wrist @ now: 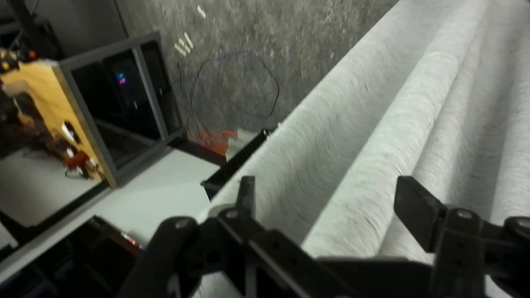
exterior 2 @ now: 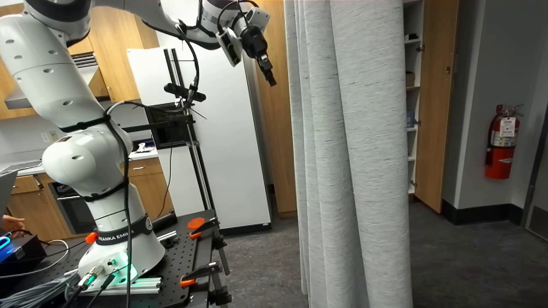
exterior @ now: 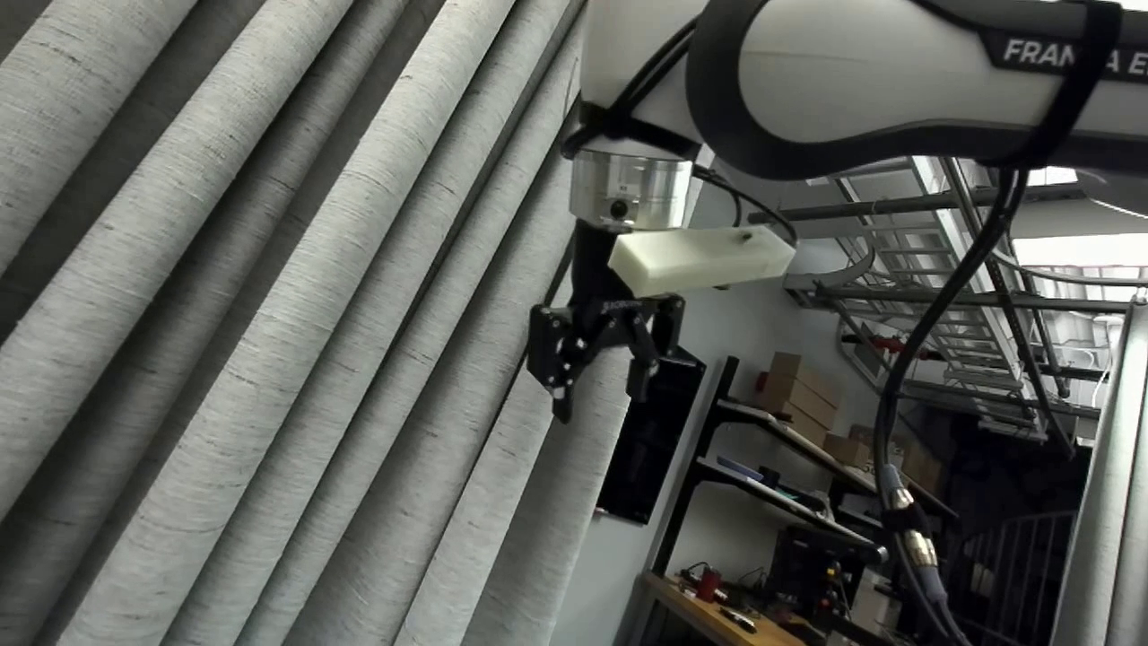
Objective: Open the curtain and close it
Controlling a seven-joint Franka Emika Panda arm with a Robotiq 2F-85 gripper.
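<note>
The curtain is a large light grey woven drape with long deep folds. It fills the left of an exterior view (exterior: 296, 314), hangs to the floor in an exterior view (exterior 2: 372, 149), and crosses the right of the wrist view (wrist: 385, 165). My black gripper (exterior: 599, 404) is open with its fingers wide apart and pointing down. It is near the curtain's edge; a gap shows between them in an exterior view (exterior 2: 272, 81). In the wrist view the gripper (wrist: 327, 184) has curtain folds showing beyond and between its fingers, with none pinched. The curtain's top is out of view.
A wooden cabinet (exterior 2: 276, 128) and white fridge (exterior 2: 222, 141) stand behind the arm. A post with a camera (exterior 2: 182, 92) stands beside it. A dark wall screen (exterior: 650, 440) and shelves (exterior: 789, 440) lie past the curtain's edge. A fire extinguisher (exterior 2: 503, 145) hangs on the wall.
</note>
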